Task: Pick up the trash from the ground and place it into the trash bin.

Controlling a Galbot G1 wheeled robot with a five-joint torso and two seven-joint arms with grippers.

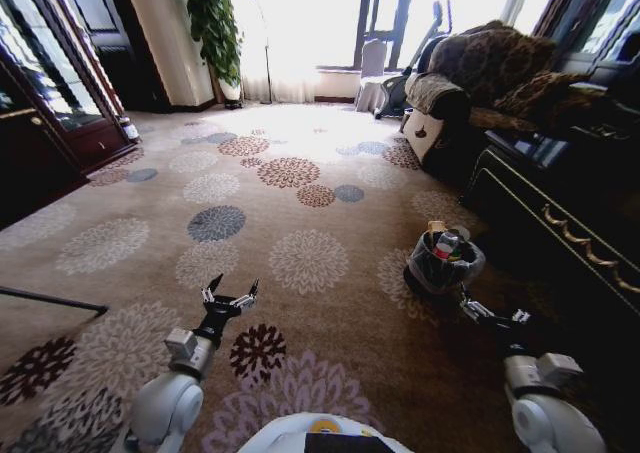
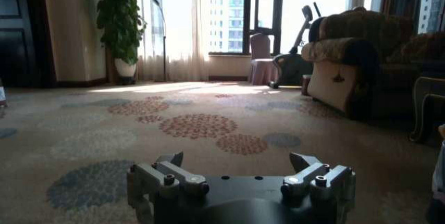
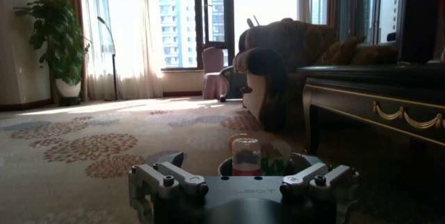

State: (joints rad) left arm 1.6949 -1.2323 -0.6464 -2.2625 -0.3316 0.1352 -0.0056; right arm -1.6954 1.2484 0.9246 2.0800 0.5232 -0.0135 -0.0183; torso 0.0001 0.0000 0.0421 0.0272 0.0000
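The trash bin (image 1: 428,277), a small dark bucket with a crinkled grey liner, stands on the patterned carpet at the right. Trash sits inside it: a clear bottle with a red band (image 1: 447,243) and a yellowish packet (image 1: 436,228). My right gripper (image 1: 494,313) is open, low over the carpet just on the near side of the bin. In the right wrist view the right gripper (image 3: 238,162) holds nothing, with the bottle (image 3: 245,155) and the bin's rim (image 3: 224,168) right behind it. My left gripper (image 1: 230,294) is open over the carpet at the left, and the left gripper (image 2: 238,161) holds nothing.
A dark wooden sideboard (image 1: 560,213) runs along the right, close to the bin. A brown armchair (image 1: 480,73) stands behind it. A potted plant (image 1: 210,23) and dark cabinets (image 1: 50,103) line the far left. A thin dark rod (image 1: 50,300) lies at the left. Open carpet spreads across the middle.
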